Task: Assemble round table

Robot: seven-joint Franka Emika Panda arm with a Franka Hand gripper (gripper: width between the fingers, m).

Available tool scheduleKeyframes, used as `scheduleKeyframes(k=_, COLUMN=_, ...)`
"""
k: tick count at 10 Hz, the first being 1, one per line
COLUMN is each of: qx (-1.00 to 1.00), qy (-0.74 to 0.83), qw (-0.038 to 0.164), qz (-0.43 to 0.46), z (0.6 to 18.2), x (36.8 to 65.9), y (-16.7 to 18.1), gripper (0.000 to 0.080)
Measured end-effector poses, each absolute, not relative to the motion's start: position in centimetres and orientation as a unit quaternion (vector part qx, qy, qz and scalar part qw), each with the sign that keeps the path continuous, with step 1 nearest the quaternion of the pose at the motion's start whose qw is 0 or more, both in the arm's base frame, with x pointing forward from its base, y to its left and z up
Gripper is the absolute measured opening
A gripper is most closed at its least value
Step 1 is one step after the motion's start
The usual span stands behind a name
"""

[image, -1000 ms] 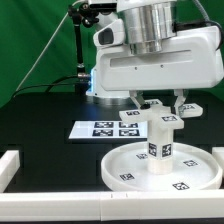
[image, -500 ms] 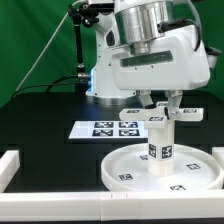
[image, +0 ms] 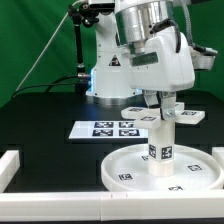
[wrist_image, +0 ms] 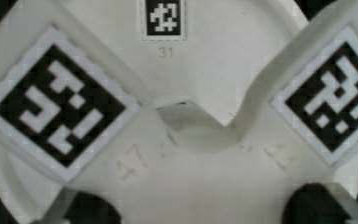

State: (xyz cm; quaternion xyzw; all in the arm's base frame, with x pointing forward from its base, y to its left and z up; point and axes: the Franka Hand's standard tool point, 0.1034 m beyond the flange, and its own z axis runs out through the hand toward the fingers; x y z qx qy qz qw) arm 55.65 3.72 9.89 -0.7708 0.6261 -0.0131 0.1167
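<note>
The large round disc (image: 130, 165) lies flat at the front right of the table in the exterior view. The short thick leg (image: 162, 145) stands upright on its middle. My gripper (image: 163, 103) comes straight down over the leg, with one finger on each side of the cross-shaped piece, shut on it. In the wrist view the cross-shaped piece's white top (wrist_image: 194, 150) with two big tags fills the picture between my dark fingertips (wrist_image: 87, 208), and my gripper (wrist_image: 202, 205) spans it. The cross-shaped piece (image: 190, 114) sits on top of the leg, partly hidden by my gripper.
The marker board (image: 105, 128) lies flat to the exterior view's left of the leg. A low white wall (image: 8, 165) stands at the front left and a white rail (image: 60, 205) runs along the front edge. The arm's base (image: 100, 85) stands behind.
My wrist has turned about the vertical axis while staying over the leg. The leg stays upright on the disc in the same spot.
</note>
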Motion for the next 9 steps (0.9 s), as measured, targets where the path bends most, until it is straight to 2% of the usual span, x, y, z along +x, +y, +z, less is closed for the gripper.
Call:
scheduleKeyframes(k=1, qx=-0.775, qy=0.621, qw=0.117, qz=-0.013, z=9.9, x=55.6, y=3.7, gripper=0.0585)
scheduleKeyframes(k=2, qx=-0.788, qy=0.605, qw=0.117, qz=-0.009, z=10.5, x=55.8, y=3.6, gripper=0.0630)
scheduleKeyframes(k=4, qx=-0.806, qy=0.579, qw=0.122, qz=-0.004, z=12.0, x=56.1, y=3.6, gripper=0.0646)
scheduleKeyframes(k=7, qx=-0.840, qy=0.529, qw=0.119, qz=-0.011, z=11.6, x=56.0, y=3.7, gripper=0.0648)
scheduleKeyframes(k=9, qx=-0.903, qy=0.414, qw=0.110, qz=-0.027, z=11.6, x=56.0, y=3.9, gripper=0.0648)
